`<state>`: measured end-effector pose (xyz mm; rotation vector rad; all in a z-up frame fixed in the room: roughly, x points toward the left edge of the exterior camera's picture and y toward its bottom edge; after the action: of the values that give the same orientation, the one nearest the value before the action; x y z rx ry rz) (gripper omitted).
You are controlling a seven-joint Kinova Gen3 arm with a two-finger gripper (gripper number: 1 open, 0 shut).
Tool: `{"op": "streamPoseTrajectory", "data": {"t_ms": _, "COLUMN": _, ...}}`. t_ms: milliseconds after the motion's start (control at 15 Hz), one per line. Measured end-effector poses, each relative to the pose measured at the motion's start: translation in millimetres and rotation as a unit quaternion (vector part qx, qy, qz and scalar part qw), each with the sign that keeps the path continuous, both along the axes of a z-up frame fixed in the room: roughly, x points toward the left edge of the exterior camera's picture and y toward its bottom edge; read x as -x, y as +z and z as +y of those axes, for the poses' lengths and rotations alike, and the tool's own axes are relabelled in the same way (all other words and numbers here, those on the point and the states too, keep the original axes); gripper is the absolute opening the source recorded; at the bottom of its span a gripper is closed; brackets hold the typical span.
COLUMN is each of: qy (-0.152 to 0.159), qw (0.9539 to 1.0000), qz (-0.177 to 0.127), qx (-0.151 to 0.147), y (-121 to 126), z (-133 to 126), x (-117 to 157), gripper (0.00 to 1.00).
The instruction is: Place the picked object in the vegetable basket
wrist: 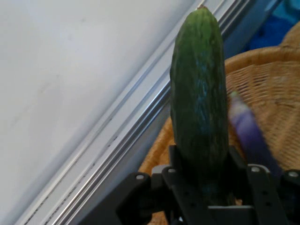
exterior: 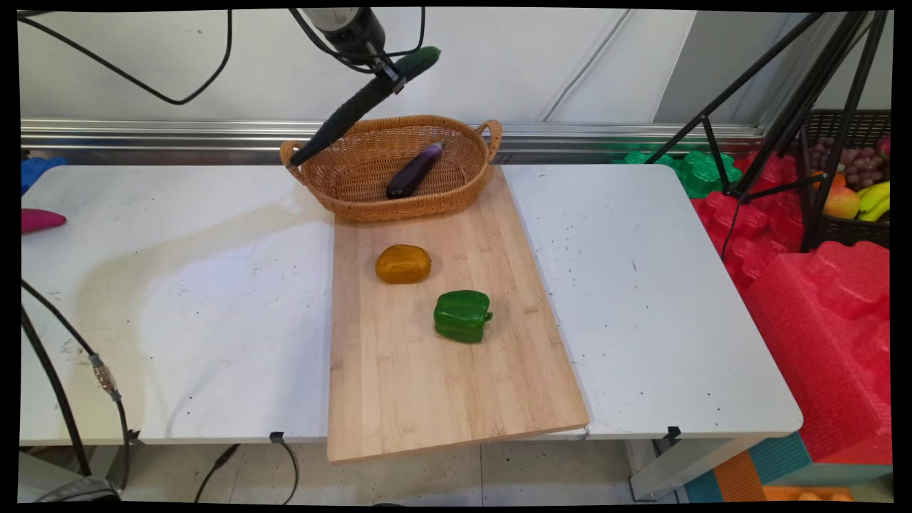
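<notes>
My gripper (exterior: pixel 388 75) hangs high above the back of the table, shut on a long dark green cucumber (exterior: pixel 356 107) that slants down to the left over the wicker basket (exterior: pixel 356 203). In the hand view the cucumber (wrist: pixel 199 93) rises between the black fingers (wrist: pixel 239 164), with the basket (wrist: pixel 267 79) behind it. A purple eggplant (exterior: pixel 413 171) lies inside the basket; in the hand view the eggplant (wrist: pixel 251 136) shows just right of the cucumber. On the wooden cutting board (exterior: pixel 442 377) sit a yellow-brown potato (exterior: pixel 403 263) and a green bell pepper (exterior: pixel 462 315).
The basket stands at the board's far end, near the wall rail (exterior: pixel 178 132). A pink object (exterior: pixel 39 219) and a blue one (exterior: pixel 35 171) lie at the table's left edge. Red foam blocks (exterior: pixel 819 299), a tripod (exterior: pixel 798 121) and a fruit crate (exterior: pixel 855 185) stand to the right.
</notes>
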<state>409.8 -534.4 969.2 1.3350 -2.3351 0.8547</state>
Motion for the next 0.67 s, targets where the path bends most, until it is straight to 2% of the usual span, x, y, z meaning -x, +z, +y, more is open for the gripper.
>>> {"op": "streamPoseTrajectory", "data": {"t_ms": 200, "qy": 0.009, "qw": 0.9997, "qz": -0.017, "qx": -0.012, "y": -20.1, "z": -18.1, "x": -9.8, "gripper": 0.0}}
{"op": "streamPoseTrajectory", "data": {"t_ms": 667, "qy": -0.017, "qw": 0.9975, "qz": -0.045, "qx": -0.052, "y": -62.7, "z": -33.8, "x": -8.1, "gripper": 0.0}}
